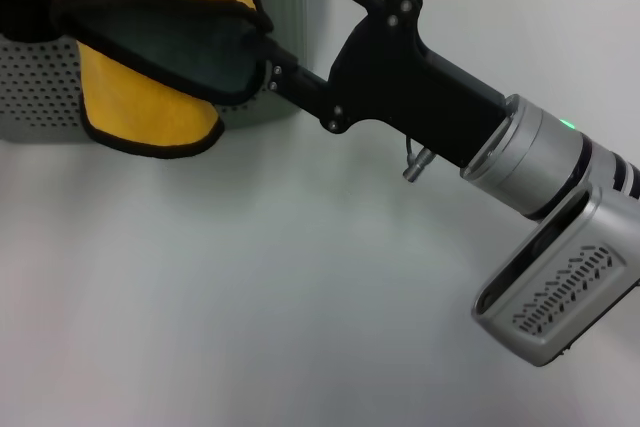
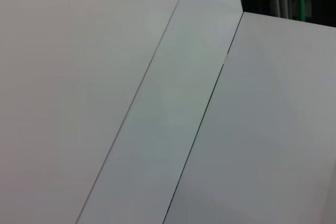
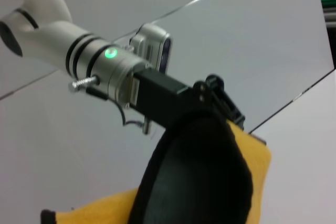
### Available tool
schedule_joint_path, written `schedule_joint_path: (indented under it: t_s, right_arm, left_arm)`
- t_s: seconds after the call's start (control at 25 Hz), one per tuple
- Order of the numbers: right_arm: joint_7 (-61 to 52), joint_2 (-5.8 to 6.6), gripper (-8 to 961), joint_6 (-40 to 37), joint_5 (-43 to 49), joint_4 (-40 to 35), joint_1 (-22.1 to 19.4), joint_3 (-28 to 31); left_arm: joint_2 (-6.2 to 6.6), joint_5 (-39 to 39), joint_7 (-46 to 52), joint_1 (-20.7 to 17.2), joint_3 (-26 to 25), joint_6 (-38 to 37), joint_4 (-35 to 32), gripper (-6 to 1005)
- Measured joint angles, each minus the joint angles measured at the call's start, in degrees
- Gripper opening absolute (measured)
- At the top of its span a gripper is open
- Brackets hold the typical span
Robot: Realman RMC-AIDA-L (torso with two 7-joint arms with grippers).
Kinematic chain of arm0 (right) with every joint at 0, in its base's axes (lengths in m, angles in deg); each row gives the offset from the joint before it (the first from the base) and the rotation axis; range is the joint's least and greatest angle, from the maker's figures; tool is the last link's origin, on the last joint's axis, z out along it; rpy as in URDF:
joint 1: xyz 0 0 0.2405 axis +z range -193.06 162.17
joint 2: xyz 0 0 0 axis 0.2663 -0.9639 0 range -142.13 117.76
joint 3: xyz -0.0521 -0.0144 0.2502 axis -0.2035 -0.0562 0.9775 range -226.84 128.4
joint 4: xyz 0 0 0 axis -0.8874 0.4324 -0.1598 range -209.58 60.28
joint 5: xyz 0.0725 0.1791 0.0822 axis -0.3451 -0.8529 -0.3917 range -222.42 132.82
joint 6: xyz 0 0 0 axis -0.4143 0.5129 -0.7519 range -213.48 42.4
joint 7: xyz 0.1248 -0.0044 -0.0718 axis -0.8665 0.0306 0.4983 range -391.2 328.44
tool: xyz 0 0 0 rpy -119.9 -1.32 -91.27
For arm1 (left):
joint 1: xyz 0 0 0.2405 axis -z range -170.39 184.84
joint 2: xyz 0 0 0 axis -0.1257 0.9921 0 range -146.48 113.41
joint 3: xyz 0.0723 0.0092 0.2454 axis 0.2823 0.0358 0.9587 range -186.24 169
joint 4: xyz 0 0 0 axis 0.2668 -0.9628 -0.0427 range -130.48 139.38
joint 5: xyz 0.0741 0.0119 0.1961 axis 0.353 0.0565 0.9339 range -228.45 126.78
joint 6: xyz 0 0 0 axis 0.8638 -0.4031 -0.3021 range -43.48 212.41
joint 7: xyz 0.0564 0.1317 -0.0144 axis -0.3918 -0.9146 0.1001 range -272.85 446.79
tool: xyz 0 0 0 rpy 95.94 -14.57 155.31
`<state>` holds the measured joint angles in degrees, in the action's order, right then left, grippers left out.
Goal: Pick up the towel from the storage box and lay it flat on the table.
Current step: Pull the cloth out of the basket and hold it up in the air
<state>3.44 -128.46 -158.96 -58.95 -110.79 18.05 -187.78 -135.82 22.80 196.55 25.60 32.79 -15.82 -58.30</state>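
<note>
Right gripper (image 1: 262, 39) reaches across from the right, its black fingers part open beside the towel (image 1: 150, 57), which hangs lifted above the table (image 1: 300, 277), folded over with the yellow face outward and the dark teal face showing inside the fold. Just behind the towel stands the box (image 1: 40, 97), at the table's far left. Left gripper (image 3: 223, 95) shows in the right wrist view, at the towel; whether it is open or closed on the cloth I cannot tell.
</note>
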Motion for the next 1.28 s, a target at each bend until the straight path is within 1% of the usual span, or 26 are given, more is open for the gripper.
schedule_joint_path:
  t_s: [0.32,0.52,0.72,1.28]
  right_arm:
    - [0.50,0.00,566,-0.51,0.12,-1.03,0.10,-1.25]
    - [1.03,0.00,425,-0.58,0.11,-1.50,-0.58,-1.28]
    - [1.13,0.00,349,-0.58,-0.12,-1.56,-1.09,-0.97]
    - [2.42,-0.01,196,0.00,-0.18,-1.58,-0.74,-0.99]
  left_arm:
    - [0.03,0.20,0.00,-0.12,-0.20,0.00,0.00,62]
    - [0.03,0.20,0.02,-0.18,-0.30,0.00,0.00,65]
    - [0.01,0.20,0.02,-0.08,-0.28,0.00,0.00,68]
    - [-0.02,0.19,0.02,0.13,-0.22,0.00,0.56,77]
